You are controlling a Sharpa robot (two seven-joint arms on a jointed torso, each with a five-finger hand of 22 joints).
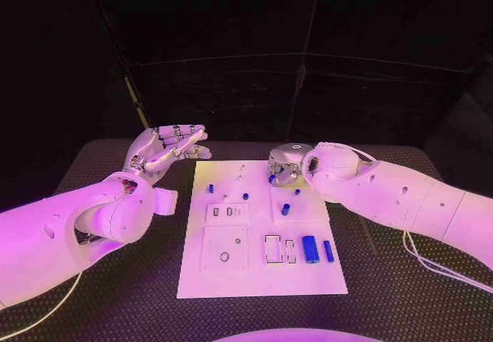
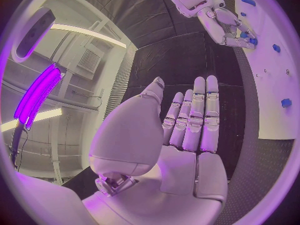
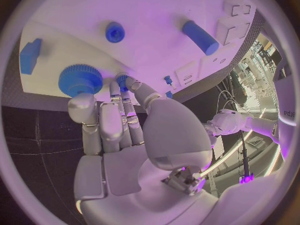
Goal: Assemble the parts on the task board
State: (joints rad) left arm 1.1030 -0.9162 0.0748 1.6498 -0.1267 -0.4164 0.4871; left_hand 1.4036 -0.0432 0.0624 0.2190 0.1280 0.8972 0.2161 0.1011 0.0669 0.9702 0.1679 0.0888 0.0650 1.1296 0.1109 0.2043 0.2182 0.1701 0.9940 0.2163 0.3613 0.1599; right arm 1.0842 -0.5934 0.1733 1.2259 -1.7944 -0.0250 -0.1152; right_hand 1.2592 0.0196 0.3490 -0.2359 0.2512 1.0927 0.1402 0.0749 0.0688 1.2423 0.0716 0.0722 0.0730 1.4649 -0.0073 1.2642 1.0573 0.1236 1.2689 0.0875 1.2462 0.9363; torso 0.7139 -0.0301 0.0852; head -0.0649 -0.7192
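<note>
Head view: we see the task board (image 1: 262,281) lying in the middle of the black table (image 1: 411,299), long axis running 12 to 6. Small blue parts sit on it: a large cylinder (image 1: 309,249) and a thinner peg (image 1: 328,250) toward 4 o'clock of the board, and smaller pieces nearer the middle. Our left hand (image 1: 169,148) hovers off the board's 10 o'clock corner, fingers spread, holding nothing. Our right hand (image 1: 286,165) is down at the board's 1 o'clock end, on the parts there.

Left wrist view: the left hand (image 2: 187,135) lies flat and wide, palm bare, fingers straight and side by side. Beyond it the right hand (image 2: 224,27) reaches onto the board's edge.

Right wrist view: the right hand (image 3: 119,125) has its fingertips (image 3: 123,82) against a small blue piece, just beside a toothed blue gear (image 3: 80,79). Whether that piece is truly pinched or only touched, we cannot tell. A round knob (image 3: 114,32), a blue cylinder (image 3: 200,36) and a blue block (image 3: 29,56) lie farther out on the board (image 3: 156,15).

Handling, as we judge it: these parts look like light, rigid plastic, smooth, likely to slip or roll. We would pinch the gear by its toothed rim, the cylinders across the middle of their length.
</note>
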